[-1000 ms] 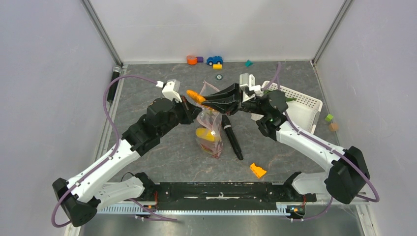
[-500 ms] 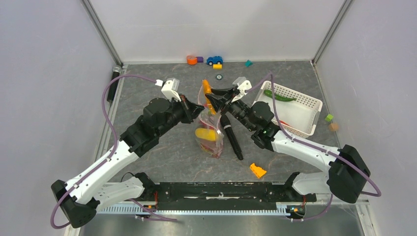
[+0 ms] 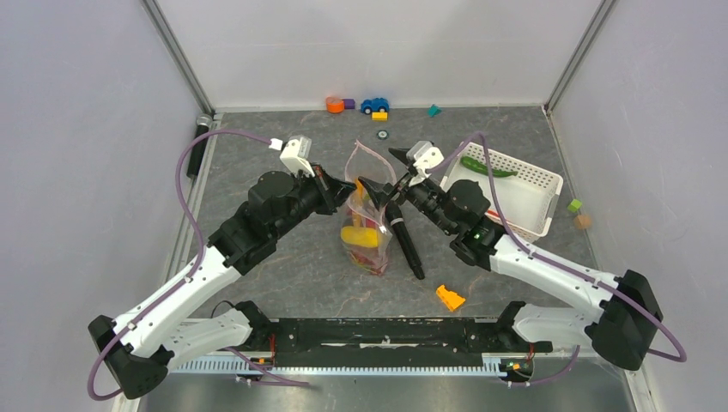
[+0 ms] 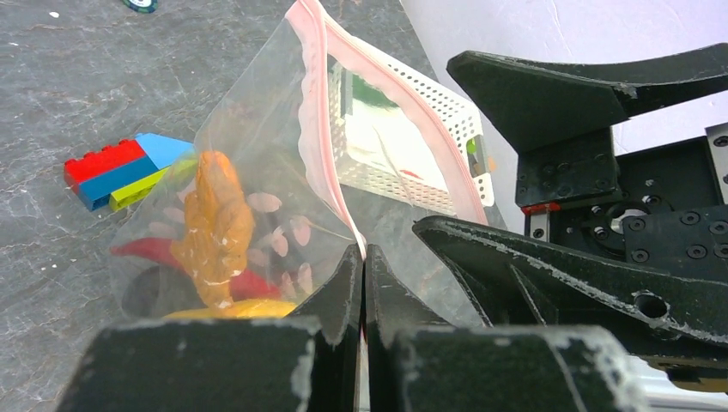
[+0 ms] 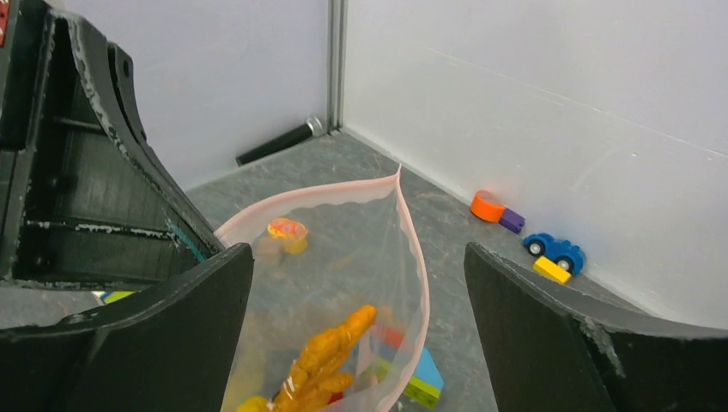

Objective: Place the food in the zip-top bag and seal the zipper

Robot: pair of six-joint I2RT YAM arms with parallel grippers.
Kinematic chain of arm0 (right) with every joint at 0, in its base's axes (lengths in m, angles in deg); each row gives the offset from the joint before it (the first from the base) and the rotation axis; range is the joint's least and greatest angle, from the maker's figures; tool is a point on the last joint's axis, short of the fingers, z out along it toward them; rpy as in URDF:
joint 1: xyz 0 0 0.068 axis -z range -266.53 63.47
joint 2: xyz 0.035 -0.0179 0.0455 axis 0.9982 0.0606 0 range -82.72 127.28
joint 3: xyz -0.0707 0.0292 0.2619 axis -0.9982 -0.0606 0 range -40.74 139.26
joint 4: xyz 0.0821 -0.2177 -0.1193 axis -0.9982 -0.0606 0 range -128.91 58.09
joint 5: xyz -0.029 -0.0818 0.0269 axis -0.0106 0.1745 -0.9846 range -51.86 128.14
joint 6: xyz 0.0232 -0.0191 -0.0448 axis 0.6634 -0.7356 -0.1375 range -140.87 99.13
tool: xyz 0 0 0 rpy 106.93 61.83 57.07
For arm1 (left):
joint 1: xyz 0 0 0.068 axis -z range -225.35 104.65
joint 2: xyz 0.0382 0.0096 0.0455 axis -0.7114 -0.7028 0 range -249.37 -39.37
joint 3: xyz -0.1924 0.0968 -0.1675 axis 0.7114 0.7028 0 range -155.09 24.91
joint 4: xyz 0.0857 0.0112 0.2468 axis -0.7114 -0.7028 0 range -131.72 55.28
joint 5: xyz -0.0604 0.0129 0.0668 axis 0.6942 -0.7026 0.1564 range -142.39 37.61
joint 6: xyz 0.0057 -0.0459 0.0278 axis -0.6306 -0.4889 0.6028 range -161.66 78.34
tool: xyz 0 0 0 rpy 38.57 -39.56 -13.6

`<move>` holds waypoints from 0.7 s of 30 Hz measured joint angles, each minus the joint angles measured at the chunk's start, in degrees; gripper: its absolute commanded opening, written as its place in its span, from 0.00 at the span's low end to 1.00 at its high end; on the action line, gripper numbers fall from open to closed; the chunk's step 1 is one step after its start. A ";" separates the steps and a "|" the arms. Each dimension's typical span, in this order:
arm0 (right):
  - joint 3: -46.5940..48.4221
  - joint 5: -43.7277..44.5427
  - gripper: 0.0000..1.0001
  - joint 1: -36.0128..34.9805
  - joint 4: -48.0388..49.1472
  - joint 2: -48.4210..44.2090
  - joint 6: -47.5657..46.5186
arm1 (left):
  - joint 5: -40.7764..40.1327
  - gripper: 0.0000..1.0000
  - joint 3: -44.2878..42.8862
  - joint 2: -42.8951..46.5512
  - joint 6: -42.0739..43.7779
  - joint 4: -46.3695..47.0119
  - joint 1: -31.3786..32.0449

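Observation:
The zip-top bag (image 3: pixel 367 236) hangs upright mid-table with its mouth open. My left gripper (image 3: pixel 343 196) is shut on the pink zipper (image 4: pixel 319 129) at the mouth's edge, as the left wrist view shows (image 4: pixel 363 257). Inside the bag lie an orange carrot (image 4: pixel 215 225), a yellow piece (image 3: pixel 356 233) and something red (image 4: pixel 142 251). My right gripper (image 3: pixel 376 166) stands wide open just over the mouth, holding nothing. In the right wrist view (image 5: pixel 358 253) the carrot (image 5: pixel 330 360) lies below between the fingers. A green pepper (image 3: pixel 488 167) lies in the basket.
The white lattice basket (image 3: pixel 524 202) stands at the right. A black pen-like stick (image 3: pixel 405 240) lies beside the bag, with an orange wedge (image 3: pixel 449 297) nearer the front. Coloured bricks (image 4: pixel 120 169) lie behind the bag. A toy car (image 3: pixel 374 105) and small blocks sit by the back wall.
My right gripper turned over the bag's mouth and opened, and the carrot it held has dropped into the bag. The left gripper kept its hold on the bag.

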 measured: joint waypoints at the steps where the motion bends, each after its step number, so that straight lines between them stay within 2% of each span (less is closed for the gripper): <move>1: 0.59 0.04 0.98 0.00 -1.70 -0.31 -0.59 | -0.15 0.02 0.00 0.02 0.00 0.00 0.00; 6: 5.05 0.13 0.98 2.91 -12.57 -2.12 -2.23 | -1.05 0.02 0.11 0.04 0.02 -0.04 0.00; 15: 5.16 0.68 0.98 17.35 -21.79 -11.56 -2.21 | -2.51 0.02 0.33 0.13 0.07 -0.46 0.00; 21: 5.62 6.58 0.98 24.57 -27.36 -7.98 -11.96 | -2.54 0.02 0.44 0.44 0.37 -1.01 0.00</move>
